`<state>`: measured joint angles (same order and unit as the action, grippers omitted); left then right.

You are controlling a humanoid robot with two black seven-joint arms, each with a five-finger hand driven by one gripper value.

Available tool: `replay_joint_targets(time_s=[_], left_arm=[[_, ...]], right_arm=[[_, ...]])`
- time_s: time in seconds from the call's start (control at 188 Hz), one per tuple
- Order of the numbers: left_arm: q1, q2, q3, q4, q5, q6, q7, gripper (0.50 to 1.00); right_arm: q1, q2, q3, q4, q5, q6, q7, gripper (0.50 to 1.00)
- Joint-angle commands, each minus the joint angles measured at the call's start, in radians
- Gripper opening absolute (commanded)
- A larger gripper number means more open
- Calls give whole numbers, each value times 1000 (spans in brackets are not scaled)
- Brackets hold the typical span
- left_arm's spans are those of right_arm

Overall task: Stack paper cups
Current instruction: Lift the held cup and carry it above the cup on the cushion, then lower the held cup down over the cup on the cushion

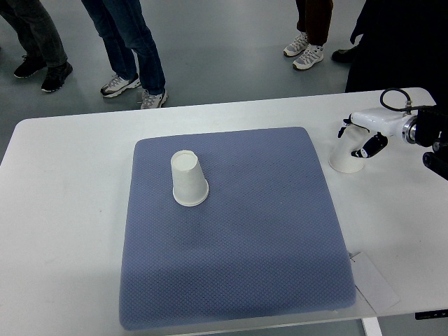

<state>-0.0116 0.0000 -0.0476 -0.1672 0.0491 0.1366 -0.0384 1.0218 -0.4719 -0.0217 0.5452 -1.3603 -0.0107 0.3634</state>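
Observation:
One white paper cup (189, 179) stands upside down on the blue mat (238, 238), left of its middle. A second white paper cup (345, 160) stands upside down on the bare white table, just right of the mat's far right corner. My right hand (358, 138) comes in from the right edge and sits over this second cup, its black-tipped fingers wrapped around the cup's upper part. The left arm does not show.
The white table (63, 210) carries the mat, with bare strips left and right. A white paper slip (374, 280) lies by the mat's near right corner. Several people's legs and shoes (133, 87) stand on the grey floor beyond the far edge.

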Motion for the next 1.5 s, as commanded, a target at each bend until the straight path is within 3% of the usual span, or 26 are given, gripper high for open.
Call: replay_joint_targets(time_s=[0.0, 0.17, 0.26, 0.616, 1.158, 1.492], left_arm=[[-1, 0, 0, 0, 0, 0, 0, 1000], [-1, 0, 0, 0, 0, 0, 0, 1000], [1, 0, 0, 0, 0, 0, 0, 1000], [-1, 0, 0, 0, 0, 0, 0, 1000], [-1, 0, 0, 0, 0, 0, 0, 1000], [1, 0, 0, 0, 0, 0, 0, 1000]], right_arm=[[43, -17, 9, 24, 7, 1, 3, 500], [169, -96, 14, 188, 17, 18, 3, 500], [251, -125, 37, 295, 50, 67, 0, 500], [416, -79, 123, 513, 70, 238, -1, 500], [451, 171, 124, 518, 73, 275, -43, 500], [428, 230, 115, 492, 43, 262, -66, 500]])
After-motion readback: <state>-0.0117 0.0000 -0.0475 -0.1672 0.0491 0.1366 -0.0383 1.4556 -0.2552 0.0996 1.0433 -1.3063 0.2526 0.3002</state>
